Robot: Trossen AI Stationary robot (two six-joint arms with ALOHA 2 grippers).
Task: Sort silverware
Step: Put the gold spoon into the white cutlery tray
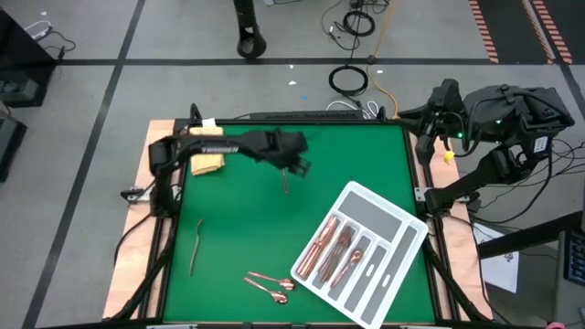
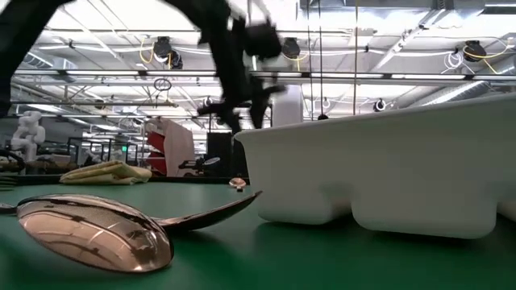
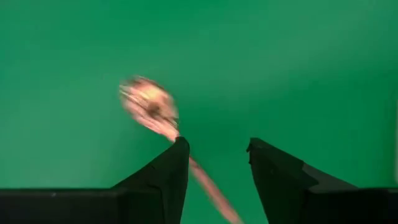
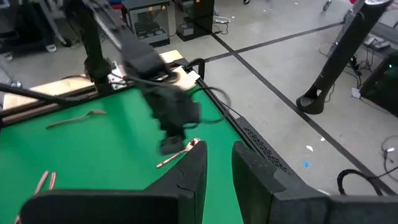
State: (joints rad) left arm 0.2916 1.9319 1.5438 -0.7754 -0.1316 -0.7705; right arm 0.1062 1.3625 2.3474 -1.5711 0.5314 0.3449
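My left gripper [image 1: 290, 171] hangs open over the middle of the green mat, fingers pointing down. Below it is a copper spoon [image 1: 285, 182], blurred in the left wrist view, with its bowl [image 3: 148, 101] ahead of the fingers and its handle [image 3: 208, 190] running back between them. From the right wrist the spoon [image 4: 180, 153] appears to lie on the mat under that gripper [image 4: 169, 144]. A fork [image 1: 195, 245] lies near the left edge, and two spoons [image 1: 270, 285] lie near the front edge. Several pieces sit in the white tray [image 1: 395, 219]. My right gripper [image 4: 219, 163] waits off the table's right far corner, fingers a little apart.
The yellow-tan folded cloth [image 1: 208, 161] lies at the far left, under the left arm. The tray stands slanted at the near right, and its white wall [image 2: 387, 173] fills the right half of the low view. One spoon's bowl [image 2: 97, 232] lies right before the low camera. Bare mat lies around the left gripper.
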